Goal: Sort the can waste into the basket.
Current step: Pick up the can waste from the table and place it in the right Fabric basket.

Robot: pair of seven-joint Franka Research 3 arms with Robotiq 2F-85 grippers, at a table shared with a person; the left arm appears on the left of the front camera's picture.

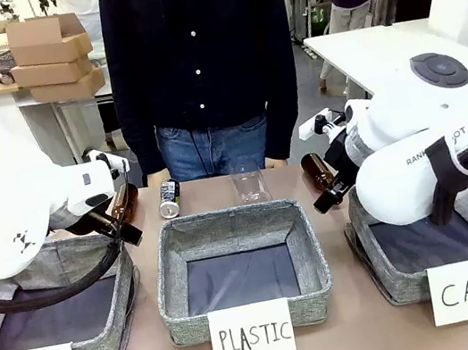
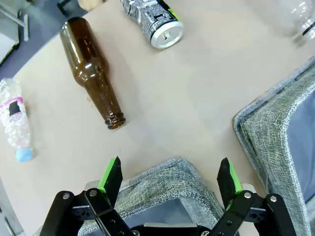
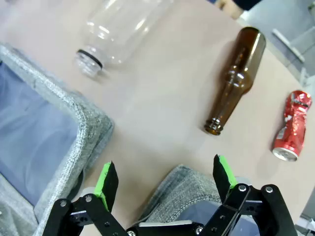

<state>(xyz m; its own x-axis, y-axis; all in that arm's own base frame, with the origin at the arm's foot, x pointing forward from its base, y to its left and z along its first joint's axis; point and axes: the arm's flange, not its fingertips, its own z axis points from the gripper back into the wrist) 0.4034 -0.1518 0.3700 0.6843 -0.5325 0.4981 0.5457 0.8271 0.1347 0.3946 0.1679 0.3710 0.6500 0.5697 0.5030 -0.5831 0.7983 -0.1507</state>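
The black-and-silver can [image 1: 168, 198] lies at the far side of the table, and it also shows at the top of the left wrist view [image 2: 153, 20]. The red can [image 3: 292, 125], dented, lies beside a brown bottle in the right wrist view; my right arm hides it in the front view. At the front right stands the grey CAN basket [image 1: 399, 286], with nothing on the visible part of its dark floor. My right gripper [image 3: 165, 167] hangs open over that basket's far corner [image 3: 179, 189]. My left gripper [image 2: 170, 167] is open above the BOTTLE basket's corner [image 2: 167, 184].
Brown bottles [image 1: 124, 202] [image 1: 318, 171] lie on either side of the far table. A clear plastic bottle [image 1: 250, 183] lies behind the PLASTIC basket [image 1: 171, 281], and a crushed one [image 2: 14, 118] lies far left. A person [image 1: 199, 54] stands at the far edge.
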